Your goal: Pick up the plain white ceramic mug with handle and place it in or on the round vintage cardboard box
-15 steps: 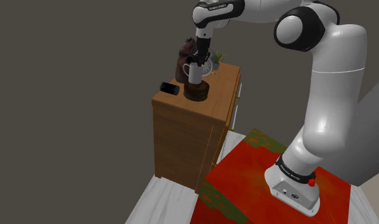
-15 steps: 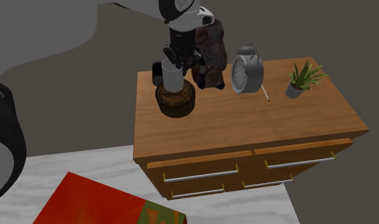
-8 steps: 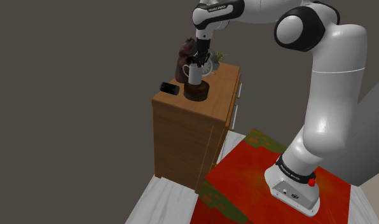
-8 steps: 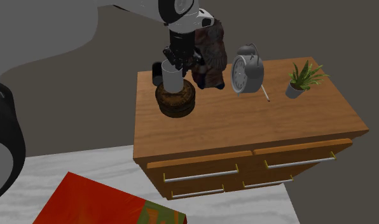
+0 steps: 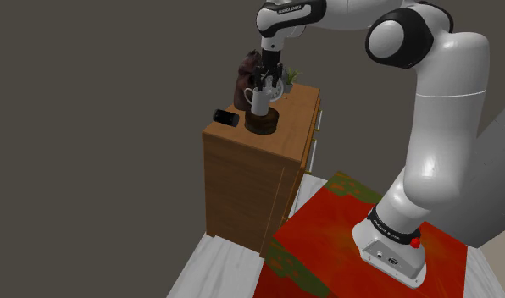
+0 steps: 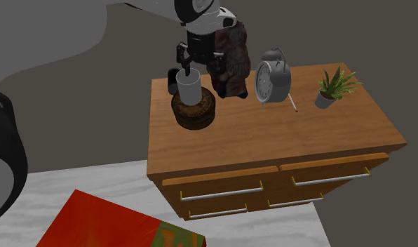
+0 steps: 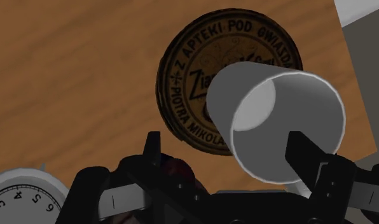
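The mug [image 7: 277,121] is showing a plain greyish white, while the round box [image 7: 182,70] is wearing dark brown with blackish lettering ringing its lid. The dresser [image 6: 271,140] is showing warm orange-brown wood grain, its drawer handles [image 6: 221,193] gleaming silver. The gripper [image 7: 226,149] is showing black with light grey metal parts. The rug [image 5: 344,224] is glowing red with olive-green patches, and the floor [image 6: 95,175] is showing streaked white-grey. The clock [image 6: 271,78] is showing grey, the plant [image 6: 335,83] green.

Dresser [image 6: 271,140]: brown wood, grain plain to see, smooth with a soft sheen; drawer handles [image 6: 221,192] pale brushed metal; box [image 7: 185,76] dull brown and matt, lid printed (it looks like aged card); mug [image 7: 277,114] smooth, matt grey-white; clock [image 6: 272,78] grey metal; arm [image 5: 446,102] smooth white.
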Tool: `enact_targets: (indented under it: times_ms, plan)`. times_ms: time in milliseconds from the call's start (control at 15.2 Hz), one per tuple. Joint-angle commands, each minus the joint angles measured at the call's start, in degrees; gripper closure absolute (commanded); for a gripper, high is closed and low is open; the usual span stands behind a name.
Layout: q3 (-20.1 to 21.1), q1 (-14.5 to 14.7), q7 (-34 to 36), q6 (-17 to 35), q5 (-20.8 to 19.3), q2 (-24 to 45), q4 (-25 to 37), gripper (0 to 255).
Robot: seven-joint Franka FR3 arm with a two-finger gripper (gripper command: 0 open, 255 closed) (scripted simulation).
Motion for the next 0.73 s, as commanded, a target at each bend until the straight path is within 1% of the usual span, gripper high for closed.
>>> enact_targets:
  times_ms: [0, 132, 660]
  plan:
    - [-0.04, -0.16, 0.11, -3.04, -0.02, 0.13, 3.16, 0]
    - [-0.09, -0.43, 0.18, -6.67, 0.01, 0.51, 7.17, 0]
    - [-0.09, -0.43, 0.18, -6.67, 0.01, 0.51, 7.17, 0]
